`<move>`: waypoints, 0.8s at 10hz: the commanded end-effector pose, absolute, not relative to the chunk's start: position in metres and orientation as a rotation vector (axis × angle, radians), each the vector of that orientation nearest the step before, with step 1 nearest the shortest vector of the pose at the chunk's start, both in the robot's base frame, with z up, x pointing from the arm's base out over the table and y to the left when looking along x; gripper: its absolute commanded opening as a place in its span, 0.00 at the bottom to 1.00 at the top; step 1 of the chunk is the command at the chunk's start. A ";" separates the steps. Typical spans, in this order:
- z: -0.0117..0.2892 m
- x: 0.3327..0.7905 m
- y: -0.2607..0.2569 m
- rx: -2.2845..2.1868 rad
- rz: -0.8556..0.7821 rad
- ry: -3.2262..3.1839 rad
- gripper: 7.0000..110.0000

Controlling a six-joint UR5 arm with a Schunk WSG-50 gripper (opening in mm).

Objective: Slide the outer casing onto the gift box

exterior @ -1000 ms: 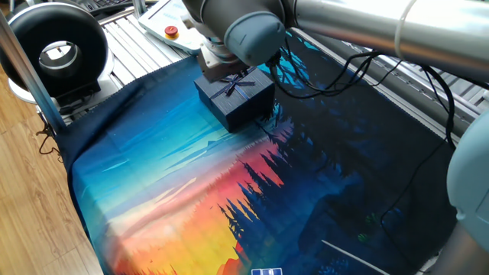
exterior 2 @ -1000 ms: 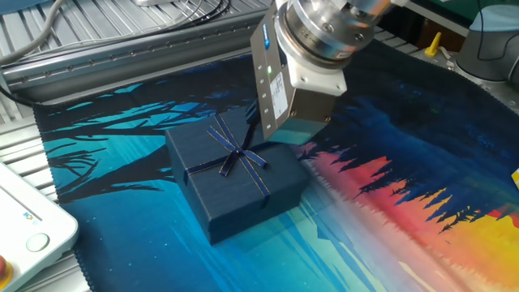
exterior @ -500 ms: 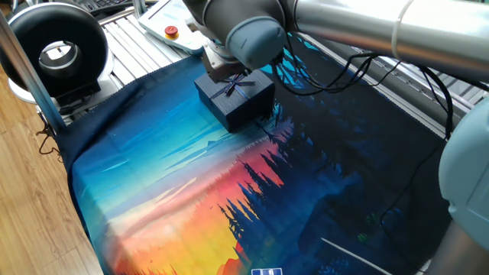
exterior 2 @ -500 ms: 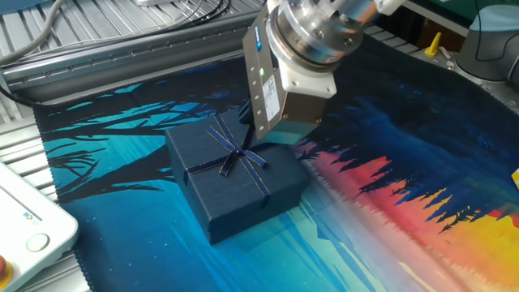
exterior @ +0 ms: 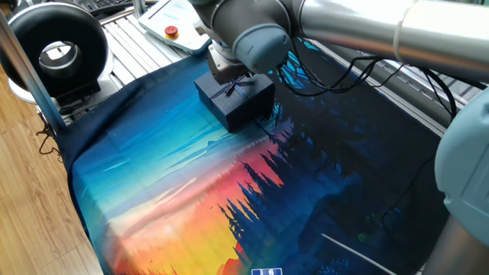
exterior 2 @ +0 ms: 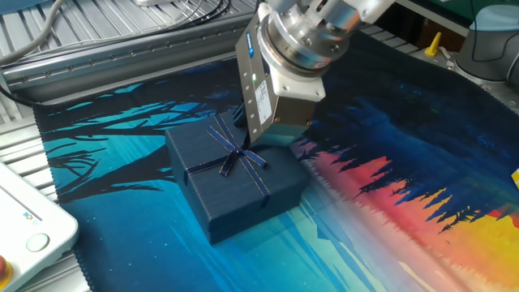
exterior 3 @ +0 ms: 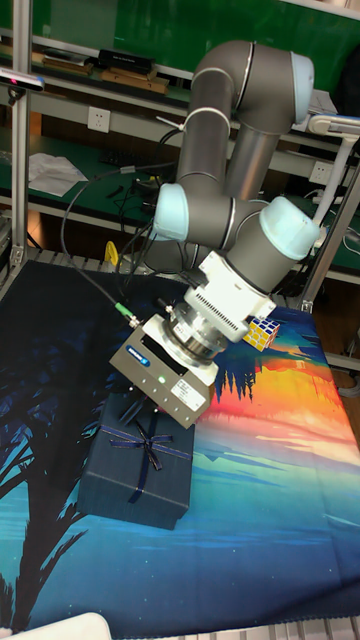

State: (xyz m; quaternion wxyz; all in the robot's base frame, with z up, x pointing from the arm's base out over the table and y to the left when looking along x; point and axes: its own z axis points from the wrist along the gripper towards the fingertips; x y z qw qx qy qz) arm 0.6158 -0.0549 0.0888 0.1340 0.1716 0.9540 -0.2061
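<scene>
Ribbed navy card outer casing (exterior 2: 235, 180) with ribbon bow looks seated; gripper (exterior 2: 272, 138) at its far edge, finger state unreadable; next: move further down.

Navy ribbed outer casing (exterior 2: 231, 182) on sunset-forest printed cloth (exterior 2: 389, 219).

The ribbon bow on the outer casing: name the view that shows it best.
The other fixed view: the ribbon bow lies close and unobstructed on the outer casing. The tall fixed view shows it smaller; in one fixed view the arm partly covers it.

The outer casing (exterior 2: 235, 180) sits on the mat (exterior 2: 389, 235), the hand (exterior 2: 261, 138) above its far edge.
</scene>
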 end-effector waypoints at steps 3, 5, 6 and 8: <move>0.069 0.618 -0.063 0.491 -0.557 2.769 0.00; 0.073 0.618 -0.052 0.510 -0.612 2.745 0.00; 0.077 0.618 -0.041 0.527 -0.610 2.746 0.00; 0.081 0.616 -0.034 0.535 -0.521 2.784 0.00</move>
